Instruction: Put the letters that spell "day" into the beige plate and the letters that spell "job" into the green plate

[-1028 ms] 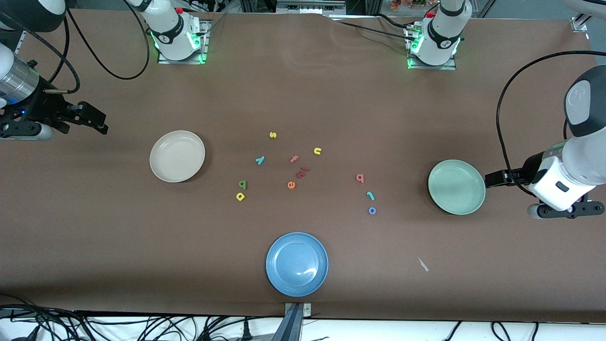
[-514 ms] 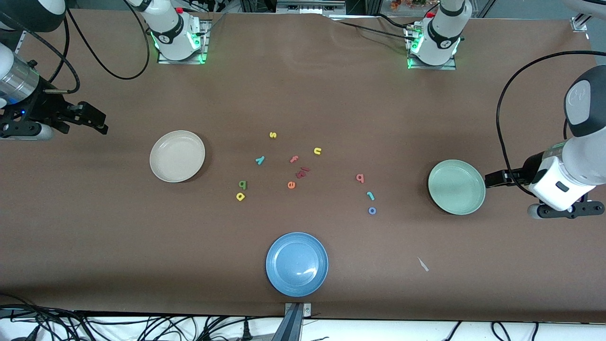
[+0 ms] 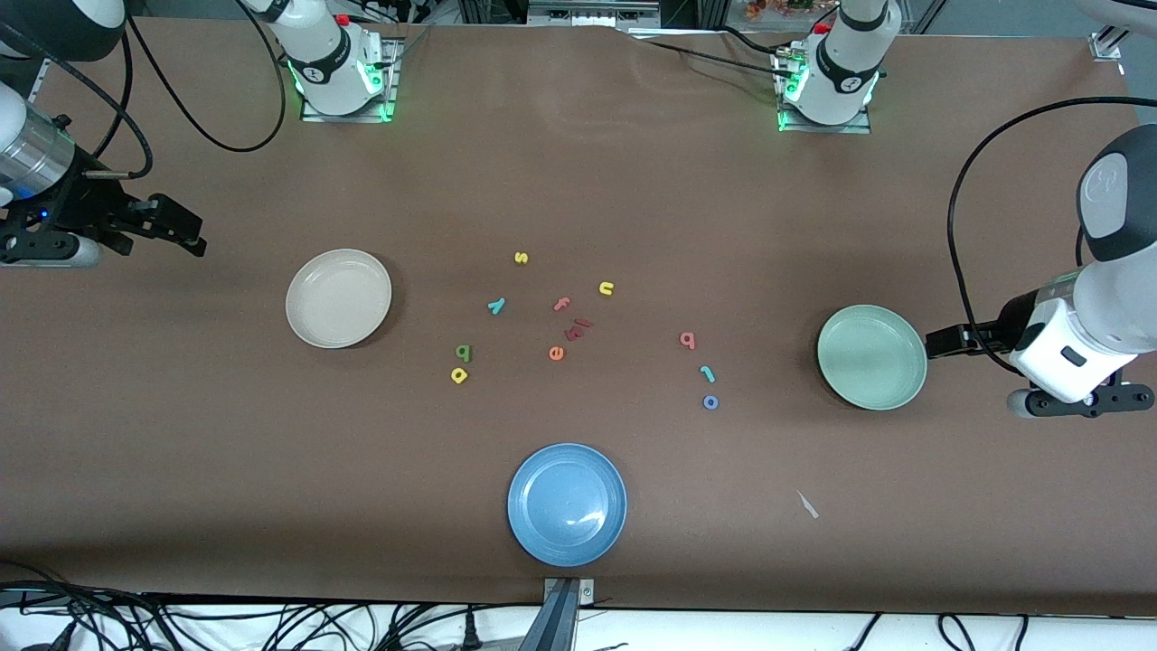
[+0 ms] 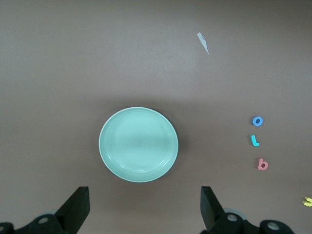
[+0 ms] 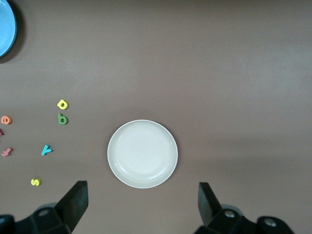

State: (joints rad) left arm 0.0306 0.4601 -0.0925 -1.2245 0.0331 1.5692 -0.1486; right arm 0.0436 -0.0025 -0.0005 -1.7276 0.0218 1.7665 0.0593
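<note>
**Q:** Two grippers are present; state each one's position and condition relative to the task items.

**A:** Left gripper (image 4: 142,207): up in the air at the left arm's end of the table, just beside the green plate (image 3: 871,356), fingers spread wide, nothing between them. Right gripper (image 5: 141,204): up in the air at the right arm's end, apart from the beige plate (image 3: 338,297), fingers likewise spread wide and empty. Both plates hold nothing.

**Q:** Location of the letters?

**A:** All lie flat on the table between the two plates. Group "day": teal y (image 3: 495,306), dark green d (image 3: 464,352) and yellow a (image 3: 459,374), toward the beige plate, the a just beside the d and nearer the front camera. Group "job": pink-red b (image 3: 688,340), teal j (image 3: 708,372) and blue o (image 3: 710,402), in a short line toward the green plate, the o nearest the camera.

**Q:** Surface and surroundings?

**A:** Brown table covering (image 3: 181,434). Other letters sit mid-table: yellow s (image 3: 521,258), yellow u (image 3: 606,288), pink f (image 3: 561,305), orange e (image 3: 556,353). A blue plate (image 3: 567,504) rests near the camera-side edge, a small white scrap (image 3: 807,504) beside it toward the left arm's end. Cables run along the table's edges.
</note>
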